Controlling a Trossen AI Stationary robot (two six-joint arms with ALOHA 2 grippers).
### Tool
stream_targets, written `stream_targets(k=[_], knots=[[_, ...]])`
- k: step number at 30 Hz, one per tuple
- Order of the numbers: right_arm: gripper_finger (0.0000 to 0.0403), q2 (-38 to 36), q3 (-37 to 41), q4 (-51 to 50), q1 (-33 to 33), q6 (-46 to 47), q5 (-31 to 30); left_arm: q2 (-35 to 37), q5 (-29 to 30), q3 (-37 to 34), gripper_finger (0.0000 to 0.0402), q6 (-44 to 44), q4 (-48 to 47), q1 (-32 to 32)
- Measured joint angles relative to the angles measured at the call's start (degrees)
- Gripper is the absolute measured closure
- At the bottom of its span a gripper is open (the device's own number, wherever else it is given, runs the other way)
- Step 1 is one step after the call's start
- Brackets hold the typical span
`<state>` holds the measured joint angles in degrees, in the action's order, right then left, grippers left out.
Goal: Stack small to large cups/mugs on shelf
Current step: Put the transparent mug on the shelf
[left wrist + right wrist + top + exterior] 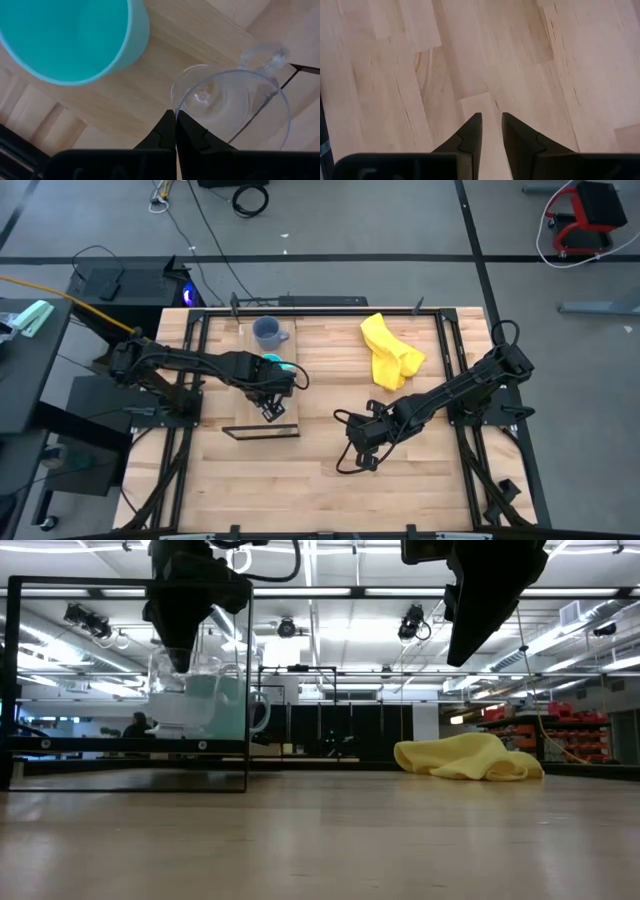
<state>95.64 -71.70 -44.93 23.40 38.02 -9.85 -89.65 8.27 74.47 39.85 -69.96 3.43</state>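
Note:
My left gripper (270, 408) is over the shelf (262, 430), shut on the small clear glass cup (235, 110). The cup also shows in the low view (185, 690), inside the shelf's dark frame (248, 690). The turquoise mug (70, 35) stands upright on the shelf board right beside the cup, its handle toward the table's right (262, 710). The grey-blue mug (268, 332) stands on the shelf board, near the far edge. My right gripper (360, 448) hangs open and empty over bare tabletop. My left gripper pinches the glass cup's rim (186, 100) between its two fingers, on the side away from the cup's handle (265, 55); one finger seems inside and one outside. The fingers come from above, pointing down. The cup is upright; whether its bottom rests on the shelf board, I cannot tell.
A crumpled yellow cloth (390, 352) lies on the table at the far right, also in the low view (470, 758). The pale plank tabletop (480, 60) stretches under the right gripper. Dark rails run along the table's left and right sides (455, 360).

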Motion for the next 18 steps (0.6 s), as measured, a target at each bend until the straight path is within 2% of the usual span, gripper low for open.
stream_targets(k=[8,18], knots=[[0.032,0.0,0.0,0.01,0.04,-0.02,0.0,0.52,0.0,-0.25,0.0397,0.21,-0.02,0.03],[0.032,0.0,0.0,0.04,0.04,0.83,0.02,1.09,0.15,-3.86,0.0395,1.88,1.76,0.07]])
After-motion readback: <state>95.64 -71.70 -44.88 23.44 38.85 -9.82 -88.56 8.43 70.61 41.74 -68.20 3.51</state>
